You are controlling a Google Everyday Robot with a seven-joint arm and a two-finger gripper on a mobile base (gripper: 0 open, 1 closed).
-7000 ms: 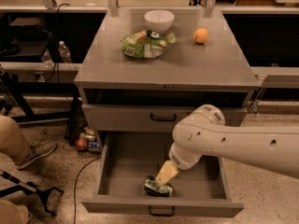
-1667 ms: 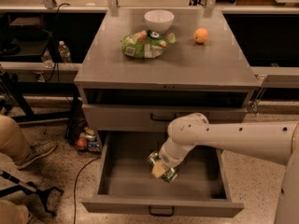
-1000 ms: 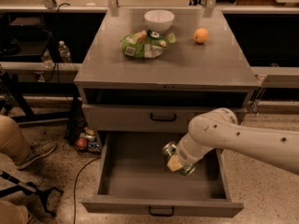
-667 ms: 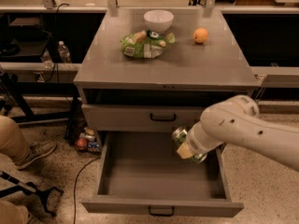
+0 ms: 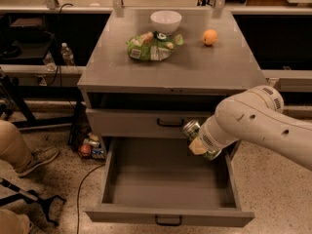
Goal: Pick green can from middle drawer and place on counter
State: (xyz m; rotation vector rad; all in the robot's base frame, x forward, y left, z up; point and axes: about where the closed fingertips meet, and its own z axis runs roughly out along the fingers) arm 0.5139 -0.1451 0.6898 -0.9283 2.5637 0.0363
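My gripper (image 5: 200, 143) is shut on the green can (image 5: 192, 129), a small shiny dark-green can with a silvery end. It holds the can tilted in the air above the right rear part of the open middle drawer (image 5: 165, 179), in front of the closed drawer front above it. The drawer's inside is bare grey metal. The counter (image 5: 200, 67) is the flat grey top of the cabinet, above and behind the gripper. My white arm comes in from the right.
On the counter stand a white bowl (image 5: 165, 21), a light-green snack bag (image 5: 150, 47) and an orange (image 5: 210, 36). A person's leg and shoe (image 5: 29, 152) are at the left. Bottles stand on a ledge and clutter (image 5: 88, 147) lies on the floor left of the cabinet.
The gripper took the can from the drawer floor, lifted it, and moved it up and to the right, out over the drawer's right side.
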